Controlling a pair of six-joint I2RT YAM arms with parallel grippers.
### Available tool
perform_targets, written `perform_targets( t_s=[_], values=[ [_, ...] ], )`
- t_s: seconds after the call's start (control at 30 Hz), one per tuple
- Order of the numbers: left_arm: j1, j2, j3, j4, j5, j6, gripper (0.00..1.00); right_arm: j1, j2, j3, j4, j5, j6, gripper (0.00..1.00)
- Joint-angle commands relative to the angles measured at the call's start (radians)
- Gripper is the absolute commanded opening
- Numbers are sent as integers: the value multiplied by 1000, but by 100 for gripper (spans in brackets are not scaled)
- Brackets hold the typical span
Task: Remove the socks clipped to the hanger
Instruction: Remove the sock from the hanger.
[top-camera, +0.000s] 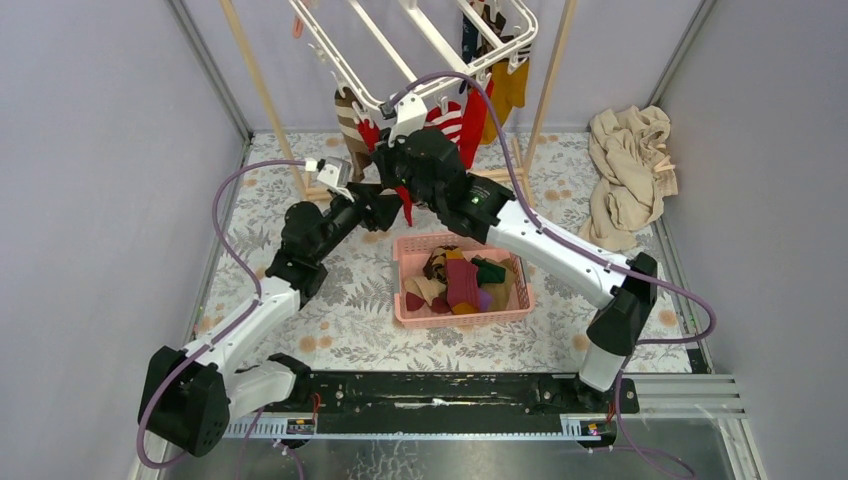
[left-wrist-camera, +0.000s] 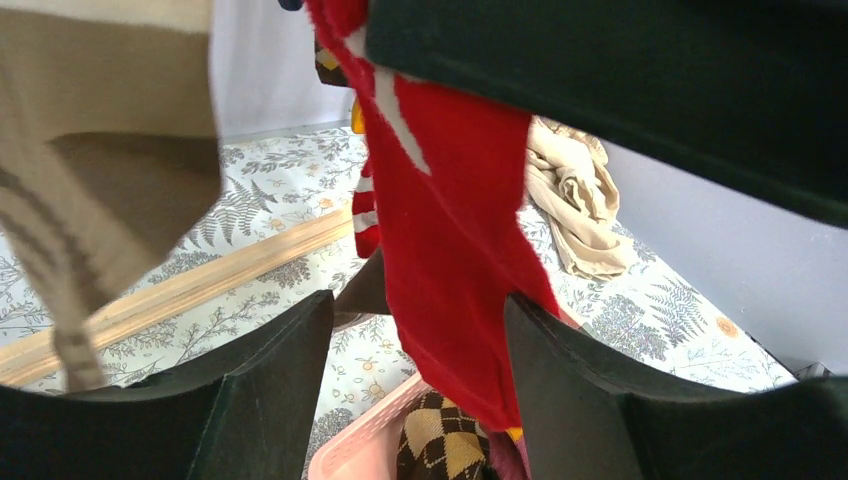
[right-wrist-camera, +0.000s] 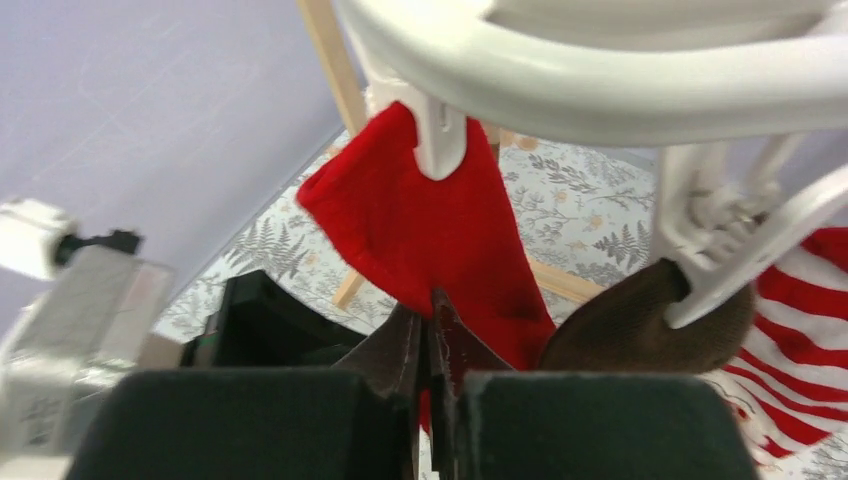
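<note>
Because the red fabric sock (right-wrist-camera: 420, 220) hangs by a white clip (right-wrist-camera: 440, 140) under the white plastic rectangular hanger (right-wrist-camera: 600, 70), the right gripper (right-wrist-camera: 432, 325) pinches it just below that hanger, likely to tug it free; the left gripper (left-wrist-camera: 418, 305) stands wide around its lower end.

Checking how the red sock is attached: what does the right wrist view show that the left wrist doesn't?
Right wrist only: the white clip holding the red sock on the hanger; the right gripper shut on that sock. Left wrist only: the pink basket, the beige cloth heap, the left gripper open around the sock. Both: the red sock, the fern-print surface.
</note>
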Motion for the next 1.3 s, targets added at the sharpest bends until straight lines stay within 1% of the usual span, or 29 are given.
perform_targets(
  t_s=[0.0,0.1,0.2,0.23,0.3,0.4,0.63,0.73,0.77,0.93,1.13,1.27],
  values=[
    [-5,-44,-22,53,-3,8,70,-22,-5,50,29,66,-7,0],
    [-5,-72,-29,26,-13,14,70,-53,-48,9,47,21,17,0],
    [-4,-112,-44,7,-23,13,72,-111,-113,-50,58,-94,88,0],
    [-4,-127,-49,-2,-31,13,73,-133,-140,-81,75,-138,114,0],
    [-5,-156,-56,-23,-44,14,79,-179,-185,-128,85,-245,173,0],
    [-5,-201,-69,-40,-49,3,86,-233,-222,-155,84,-395,241,0],
    [-4,-252,-93,-47,-20,-40,93,-323,-331,-225,84,-609,328,0],
    [-5,-243,-105,2,22,-79,94,-368,-375,-254,84,-703,376,0],
    [-5,-238,-116,31,34,-103,94,-378,-387,-267,121,-732,397,0],
    [-3,-222,-160,167,102,-194,96,-399,-420,-328,199,-854,485,0],
    [-6,-196,-199,329,185,-299,98,-404,-413,-358,264,-921,555,0],
    [-19,-172,-207,382,202,-323,98,-406,-396,-363,302,-944,589,0]
  ],
)
